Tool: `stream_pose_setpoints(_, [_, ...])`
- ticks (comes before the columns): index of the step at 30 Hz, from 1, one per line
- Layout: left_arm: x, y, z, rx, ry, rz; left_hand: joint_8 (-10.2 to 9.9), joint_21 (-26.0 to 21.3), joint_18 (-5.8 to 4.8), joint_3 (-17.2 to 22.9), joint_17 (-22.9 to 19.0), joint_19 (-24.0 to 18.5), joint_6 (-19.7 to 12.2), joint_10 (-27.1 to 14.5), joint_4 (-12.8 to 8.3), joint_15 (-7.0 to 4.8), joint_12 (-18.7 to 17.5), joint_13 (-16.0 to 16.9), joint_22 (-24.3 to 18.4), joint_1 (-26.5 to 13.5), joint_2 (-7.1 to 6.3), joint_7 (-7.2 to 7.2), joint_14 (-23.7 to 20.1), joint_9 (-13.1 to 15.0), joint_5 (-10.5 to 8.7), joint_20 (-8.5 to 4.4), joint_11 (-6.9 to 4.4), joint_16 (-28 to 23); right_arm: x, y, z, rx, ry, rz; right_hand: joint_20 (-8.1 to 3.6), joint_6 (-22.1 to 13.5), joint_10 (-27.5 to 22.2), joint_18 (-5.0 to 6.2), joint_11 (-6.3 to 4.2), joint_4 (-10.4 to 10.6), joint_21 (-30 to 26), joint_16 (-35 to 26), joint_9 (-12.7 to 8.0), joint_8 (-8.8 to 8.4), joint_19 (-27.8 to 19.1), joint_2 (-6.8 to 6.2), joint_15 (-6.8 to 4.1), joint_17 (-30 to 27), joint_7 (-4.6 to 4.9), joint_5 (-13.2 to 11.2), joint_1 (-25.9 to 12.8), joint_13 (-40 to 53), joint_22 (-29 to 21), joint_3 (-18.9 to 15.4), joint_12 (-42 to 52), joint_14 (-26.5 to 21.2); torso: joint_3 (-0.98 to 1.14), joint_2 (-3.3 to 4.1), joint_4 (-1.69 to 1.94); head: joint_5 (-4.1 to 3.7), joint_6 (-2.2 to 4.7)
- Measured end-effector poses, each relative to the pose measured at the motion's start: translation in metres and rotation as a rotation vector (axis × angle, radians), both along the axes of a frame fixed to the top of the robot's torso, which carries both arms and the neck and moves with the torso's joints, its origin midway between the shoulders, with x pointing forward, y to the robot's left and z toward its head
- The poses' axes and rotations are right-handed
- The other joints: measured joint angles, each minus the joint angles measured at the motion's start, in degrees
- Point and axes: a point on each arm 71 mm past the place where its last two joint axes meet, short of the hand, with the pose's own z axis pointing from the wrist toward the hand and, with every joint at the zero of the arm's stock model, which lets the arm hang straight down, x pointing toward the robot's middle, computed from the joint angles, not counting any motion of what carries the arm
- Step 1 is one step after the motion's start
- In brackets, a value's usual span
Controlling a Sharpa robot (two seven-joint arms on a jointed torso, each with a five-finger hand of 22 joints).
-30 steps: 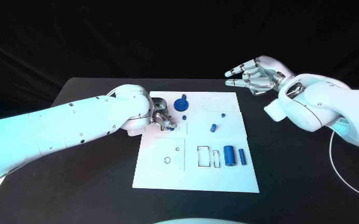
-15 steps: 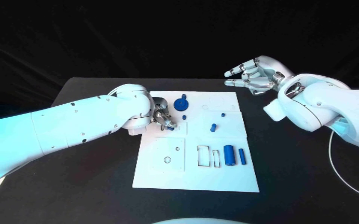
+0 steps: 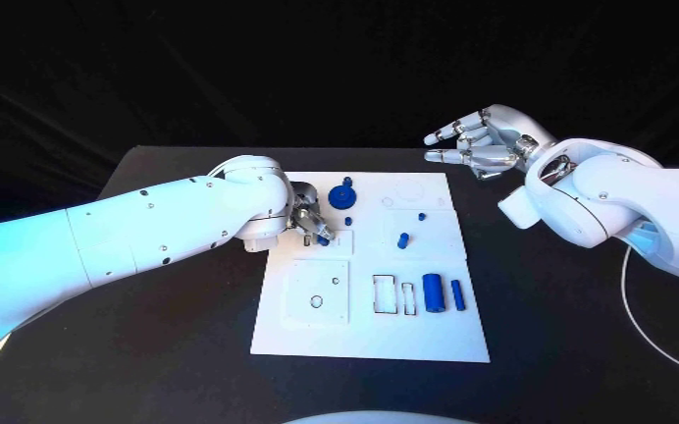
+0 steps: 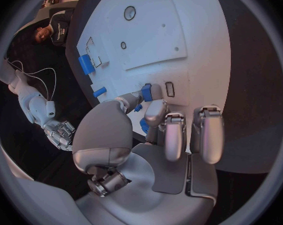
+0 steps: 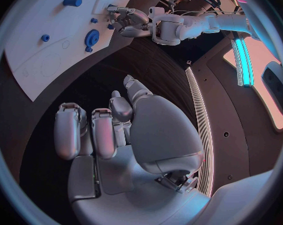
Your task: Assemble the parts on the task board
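The task board [image 3: 371,331] lies in the middle of the black table [image 3: 170,365], its long sides running from the near edge toward the far edge. You see several outlined recesses on it; near its right edge, two blue cylinders [image 3: 433,293] lie side by side beside the rectangular outlines. A blue gear-like part [image 3: 342,195] sits near the board's far edge, with smaller blue parts [image 3: 403,240] scattered around the middle. Your left hand [image 3: 306,220] is at the board's left edge, thumb and a finger pinching a small blue part [image 4: 146,92] just over the board. Your right hand [image 3: 481,147] hangs over the table's far right area, well off the board, fingers loosely curled and holding nothing. Bare table lies along the board's left, right and near sides.
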Motion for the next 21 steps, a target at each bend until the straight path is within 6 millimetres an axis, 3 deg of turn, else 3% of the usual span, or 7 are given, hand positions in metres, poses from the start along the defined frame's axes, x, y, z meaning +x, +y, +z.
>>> stream_pose_setpoints(3, [0.0011,0.0002,-0.0004,0.003,0.001,0.002,-0.3,0.2,0.01,-1.9,0.0,0.0,0.6,0.2,1.0,0.00,0.1,0.3,0.0,-1.2,0.07,-0.58,0.0,-0.1,0.03,0.00,-0.21,0.0,-0.0001,-0.0001,0.0000,0.000,0.001,0.001,0.00,0.0,0.0,0.00,0.00,0.0,0.0,0.0,0.0,0.00,0.0,0.00,0.00,0.0,0.00,0.0,0.0,0.0,0.0,0.0,0.0,0.0,-0.01,0.01,-0.01,0.00,0.07])
stream_pose_setpoints(15, [0.0030,-0.0002,-0.0017,0.014,-0.001,0.006,-0.5,0.6,0.01,-7.0,0.0,0.0,1.7,0.8,3.7,-0.41,1.2,1.3,0.0,-3.8,0.73,-0.64,0.0,-0.7,0.24,0.00,-0.40,0.0,-0.0005,-0.0002,-0.0003,-0.002,0.004,0.004,-0.21,0.0,0.0,-0.01,0.00,0.2,0.0,-0.2,0.0,0.00,-0.2,0.00,0.00,0.0,0.00,0.2,0.0,-0.1,-0.3,-0.2,0.0,0.0,-0.03,0.01,0.00,-0.23,0.25])
stream_pose_setpoints(21, [0.0032,-0.0002,-0.0018,0.014,-0.002,0.007,-0.8,0.9,0.00,-10.5,0.0,-0.2,2.1,1.2,4.9,-0.41,1.4,1.5,0.0,-5.1,0.01,-0.45,0.0,-1.1,0.00,-0.20,-0.40,0.0,-0.0005,-0.0002,-0.0004,-0.002,0.005,0.005,-0.21,0.0,0.0,-0.01,0.02,0.4,-0.2,-0.2,-0.1,0.00,-0.2,-0.01,0.00,0.0,0.00,0.2,0.0,-0.3,-0.5,-0.4,-0.2,0.0,-0.07,0.02,0.04,-0.25,0.26])
